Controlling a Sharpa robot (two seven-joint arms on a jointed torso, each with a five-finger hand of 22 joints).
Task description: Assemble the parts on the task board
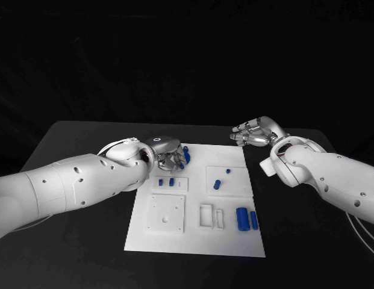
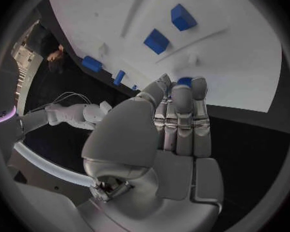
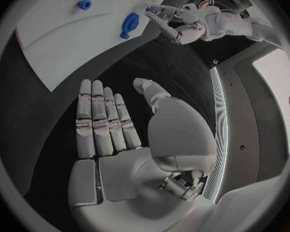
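The left robot hand (image 1: 171,156) is over the far left corner of the task board (image 1: 199,241), its fingers curled down around a small blue part (image 1: 186,156). From the left wrist view the fingertips (image 2: 182,90) sit right at a blue part's edge (image 2: 186,81), but whether it is truly pinched or only touched I cannot tell. The right robot hand (image 1: 256,133) hangs off the board's far right corner over the desk (image 1: 82,135), part-closed, fingers side by side, holding nothing.

The board lies in the middle of the desk. On it, two small blue parts (image 1: 166,181) sit in a plate just near of the left hand, two more (image 1: 222,178) in the square plate to the right, and two longer blue cylinders (image 1: 247,219) lie at the near right beside some empty slots.

The step in hand looks like seating the part at the left hand. The next move calls for carrying that piece to the small plate and lining it up with its socket; the right hand is free to steady the board or fetch the cylinders.
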